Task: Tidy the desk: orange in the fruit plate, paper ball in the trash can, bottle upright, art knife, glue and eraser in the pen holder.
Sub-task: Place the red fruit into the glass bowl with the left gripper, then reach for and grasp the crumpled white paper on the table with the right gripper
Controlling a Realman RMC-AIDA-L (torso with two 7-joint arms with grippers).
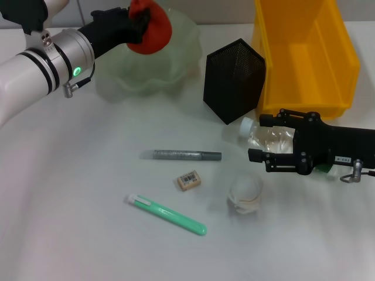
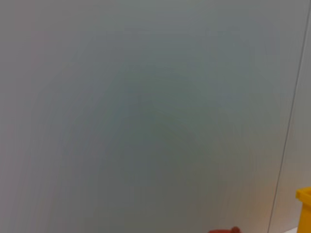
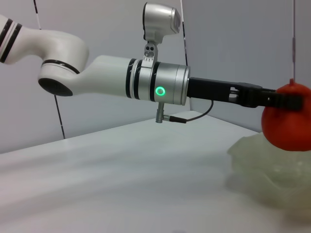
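- In the head view, the left claw (image 1: 139, 26) was clamped on the orange (image 1: 153, 29) and held it over the fruit plate (image 1: 146, 70), near the far left of the white bench (image 1: 70, 205).
- The right wrist view showed the same thing from the side: the orange (image 3: 286, 116) hung just above the pale-green plate (image 3: 272, 170), with the left claw (image 3: 286, 100) gripping it.
- The left wrist view showed almost only a plain wall, with a red bit of the orange (image 2: 226, 230) and a yellow corner of the trash can (image 2: 304, 208) at its edge.
- Only the head view showed the right claw (image 1: 266, 137). Its fingers were apart, one on each side of the bottle (image 1: 263, 136), which lay on its side by the trash can (image 1: 304, 52).
- The pen holder (image 1: 233, 79) stood between the plate and the can.
- Nearer on the bench lay a grey stick (image 1: 180, 155), the eraser (image 1: 188, 180), a green art knife (image 1: 167, 215) and the paper ball (image 1: 245, 193).
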